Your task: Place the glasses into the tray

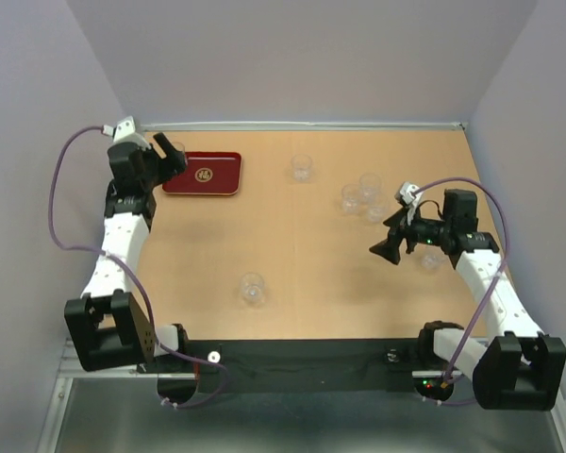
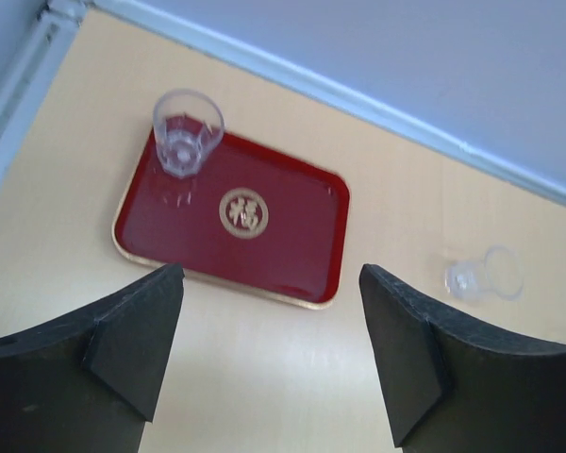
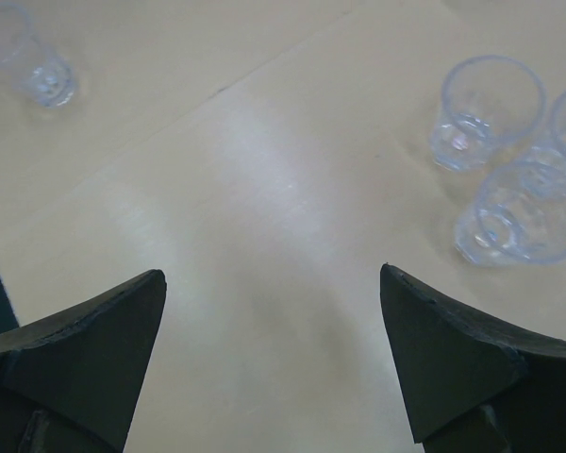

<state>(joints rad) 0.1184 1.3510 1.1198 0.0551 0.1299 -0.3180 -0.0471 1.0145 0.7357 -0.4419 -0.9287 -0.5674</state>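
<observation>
The dark red tray (image 1: 208,176) (image 2: 292,236) lies at the far left of the table, with a gold emblem at its centre. One clear glass (image 2: 187,132) stands upright in its far left corner. My left gripper (image 1: 173,154) (image 2: 272,274) hovers open and empty above the tray's left edge. Other glasses stand on the table: one (image 1: 302,168) (image 2: 486,276) right of the tray, a cluster of three (image 1: 363,198) (image 3: 519,212) at the right, one (image 1: 253,288) (image 3: 38,71) near the front. My right gripper (image 1: 385,236) (image 3: 272,278) is open and empty, just short of the cluster.
Another glass (image 1: 432,258) shows partly under my right arm. Grey walls close in the table at the back and on both sides. A black bar (image 1: 302,363) with the arm bases runs along the near edge.
</observation>
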